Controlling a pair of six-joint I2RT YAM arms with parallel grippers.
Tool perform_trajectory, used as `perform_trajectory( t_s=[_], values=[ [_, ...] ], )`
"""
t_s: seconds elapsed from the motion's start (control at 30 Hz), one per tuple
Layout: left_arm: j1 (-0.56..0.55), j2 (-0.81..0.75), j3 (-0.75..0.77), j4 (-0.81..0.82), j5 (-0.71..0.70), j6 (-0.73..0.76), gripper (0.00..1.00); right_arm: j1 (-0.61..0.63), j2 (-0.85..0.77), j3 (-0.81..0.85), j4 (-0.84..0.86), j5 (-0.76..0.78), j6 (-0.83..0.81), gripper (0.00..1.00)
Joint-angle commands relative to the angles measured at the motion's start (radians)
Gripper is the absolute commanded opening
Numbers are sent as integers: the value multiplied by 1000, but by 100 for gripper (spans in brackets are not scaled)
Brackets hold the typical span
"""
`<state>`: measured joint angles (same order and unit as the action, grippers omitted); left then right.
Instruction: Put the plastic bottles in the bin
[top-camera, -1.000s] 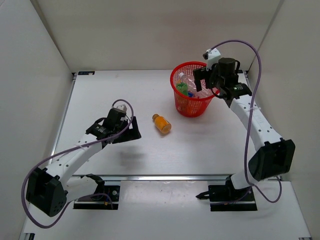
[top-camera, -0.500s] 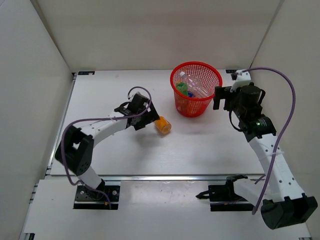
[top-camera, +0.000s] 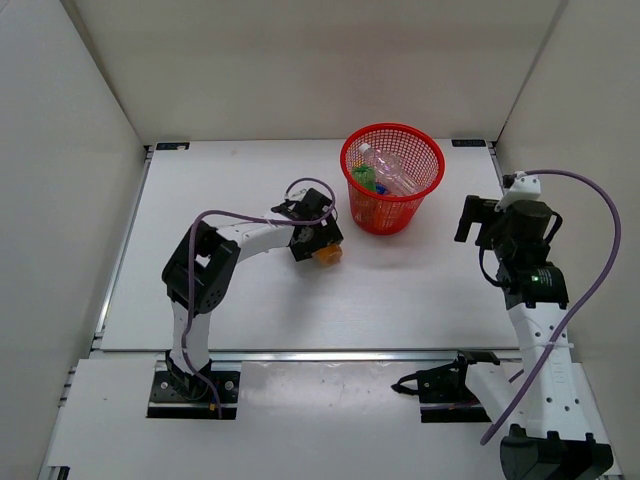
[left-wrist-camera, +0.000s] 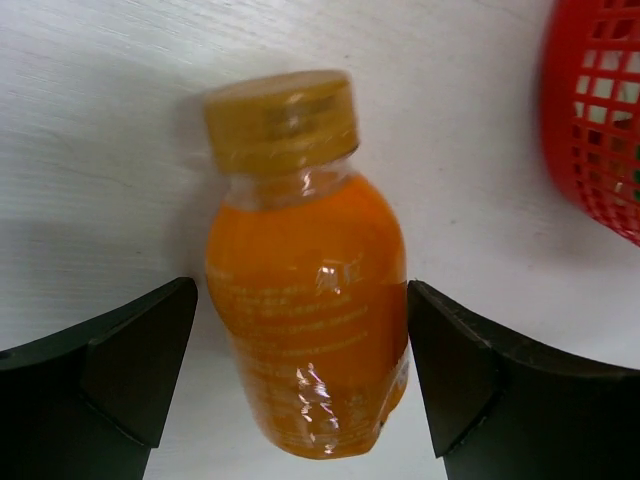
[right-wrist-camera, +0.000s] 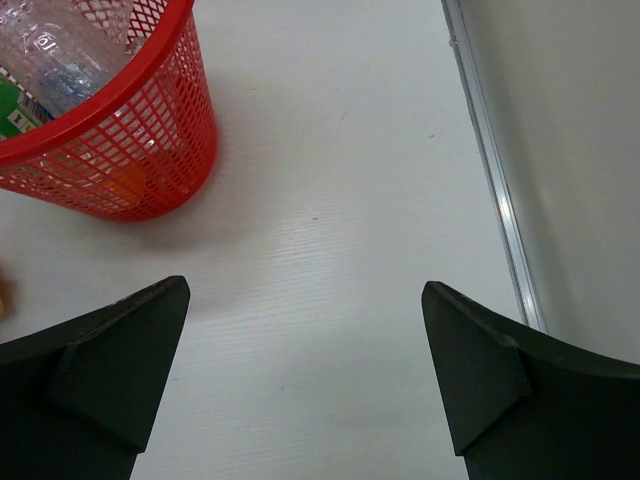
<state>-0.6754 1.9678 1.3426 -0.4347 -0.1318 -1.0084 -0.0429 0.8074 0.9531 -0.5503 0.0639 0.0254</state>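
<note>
One orange-filled bottle (left-wrist-camera: 305, 300) lying on bench (top-camera: 220, 200) near red bin (right-wrist-camera: 140, 160), flanked by left pincer (left-wrist-camera: 300, 290), spread apart; other bottles (top-camera: 395, 172) inside bin; right pincer (right-wrist-camera: 305, 283) spread apart, empty, over bench beside bin.

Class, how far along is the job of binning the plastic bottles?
Done: a large clear plastic bottle, a green bottle and others lie in the round red mesh bin. In hand: the left gripper, fingers open, straddles the orange-filled bottle lying on the white table, not yet gripping. Left: grasp it and drop it in. The right gripper is open and empty.
</note>
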Motion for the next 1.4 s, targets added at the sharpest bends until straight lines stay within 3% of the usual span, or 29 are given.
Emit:
perform_trajectory(
  t_s=[0.0, 0.03, 0.2, 0.4, 0.5, 0.63, 0.73, 0.83, 0.93, 1.0, 1.07, 1.17, 1.27, 1.33, 1.37],
  values=[
    [-10, -34, -5, -4, -34, -12, 95, -5, -36, -22, 1, 22, -4, 99],
    [-15, -29, 6, -7, -31, -12, 92, -3, -40, -31, 1, 20, 1, 99],
    [-16, -47, 12, -24, -32, 39, 50, 5, -54, -48, -7, 27, 16, 100],
    [30, -200, 142, -53, -87, 192, 41, -9, -94, -66, -23, 59, 19, 99],
    [34, -251, 271, -3, -74, 289, 43, -25, -115, -88, -33, 27, 25, 99],
    [1, -238, 383, 235, 26, 393, 44, -15, -145, -117, -14, 25, 47, 99],
    [-36, -82, 655, 260, 84, 418, 49, -15, -160, -129, 4, 27, 62, 99],
    [-33, 123, 897, 283, 194, 341, 50, -14, -163, -128, 23, 22, 77, 99],
    [-50, 331, 1166, 264, 198, 292, 53, -20, -152, -122, 41, 7, 71, 99],
    [-56, 434, 1252, 301, 230, 269, 57, -25, -146, -120, 38, 2, 64, 99],
    [-65, 442, 1238, 336, 221, 266, 58, -26, -136, -103, 36, 19, 53, 99],
    [-92, 388, 1097, 421, 164, 295, 58, -31, -136, -100, 29, 4, 54, 99],
    [-113, 397, 1141, 380, 135, 352, 60, -28, -142, -119, 32, -7, 74, 99],
    [-104, 404, 1159, 361, 139, 349, 74, -26, -146, -125, 29, -12, 82, 99],
    [-101, 402, 1150, 360, 149, 335, 92, -25, -143, -126, 24, -19, 84, 99]
  ],
)
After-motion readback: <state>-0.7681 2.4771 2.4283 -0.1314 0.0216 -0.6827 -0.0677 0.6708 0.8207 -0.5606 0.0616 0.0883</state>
